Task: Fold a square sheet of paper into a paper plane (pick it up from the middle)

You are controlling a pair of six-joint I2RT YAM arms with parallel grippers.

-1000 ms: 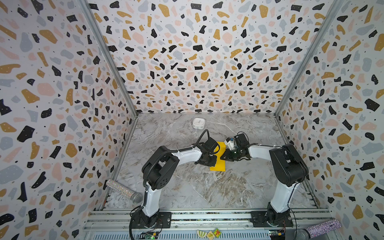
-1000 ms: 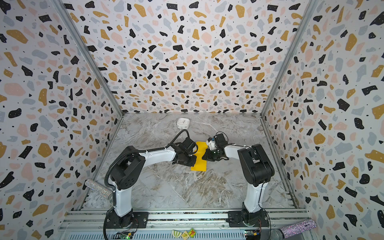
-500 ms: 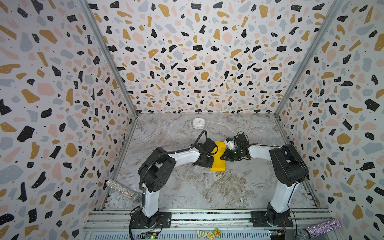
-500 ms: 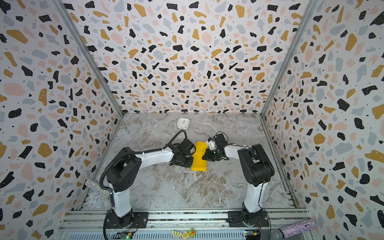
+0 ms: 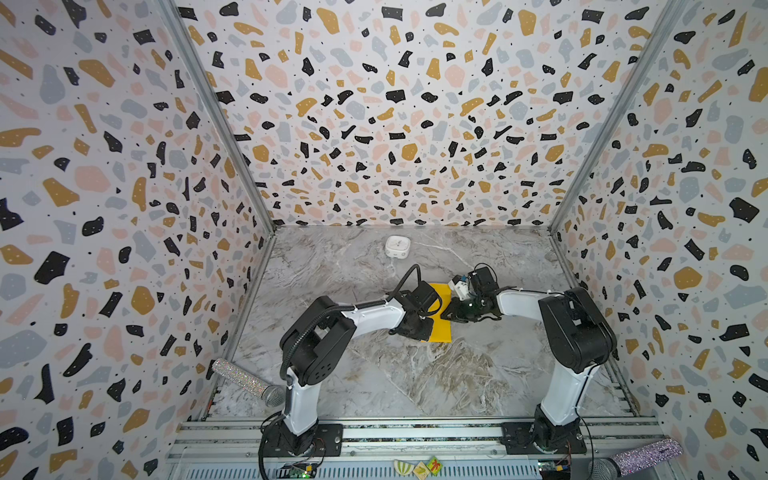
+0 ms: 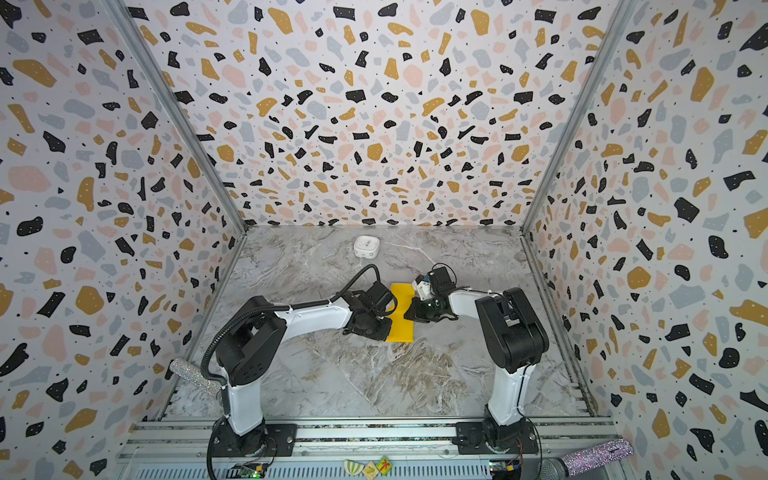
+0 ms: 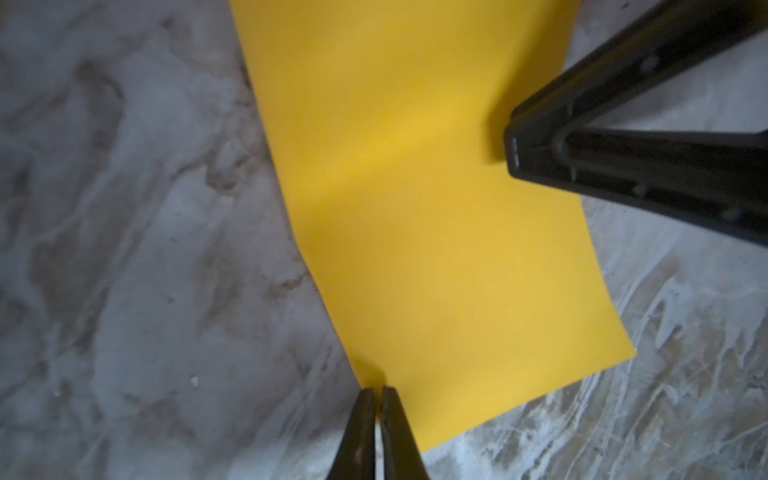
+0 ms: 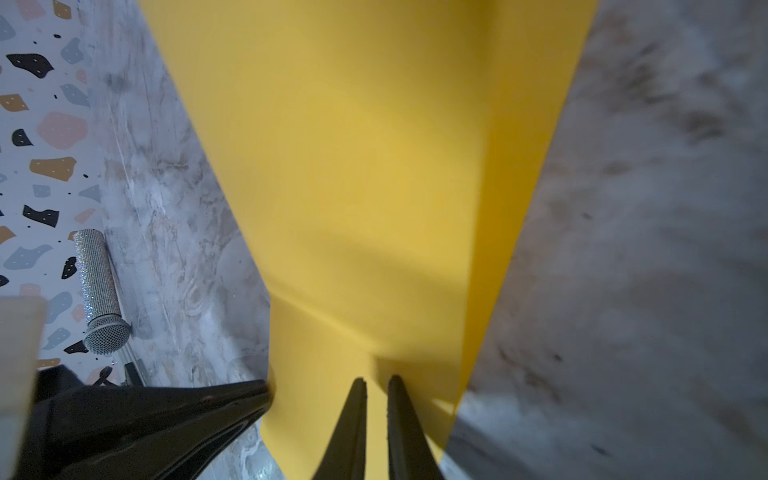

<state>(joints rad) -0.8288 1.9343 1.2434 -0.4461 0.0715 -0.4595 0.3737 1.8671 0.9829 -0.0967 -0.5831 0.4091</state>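
The square sheet of paper (image 5: 441, 322) (image 6: 402, 316) is bright yellow and shows as a narrow upright strip on the marble table between both arms. My left gripper (image 5: 428, 333) (image 7: 376, 390) is shut, its tips at the paper's left edge close to the near corner. My right gripper (image 5: 447, 313) (image 8: 376, 379) comes in from the right, jaws closed to a narrow slit, tips resting on the paper (image 8: 353, 166) near its right edge. One long edge of the paper stands up a little in the right wrist view. No paper plane shape shows.
A white rounded box (image 5: 397, 246) sits at the back of the table. A glittery microphone (image 5: 249, 382) lies by the left wall at the front, and another (image 5: 640, 457) lies beyond the front rail. Patterned walls close in three sides.
The left gripper has moved a little toward the front. The right gripper has stayed where it was.
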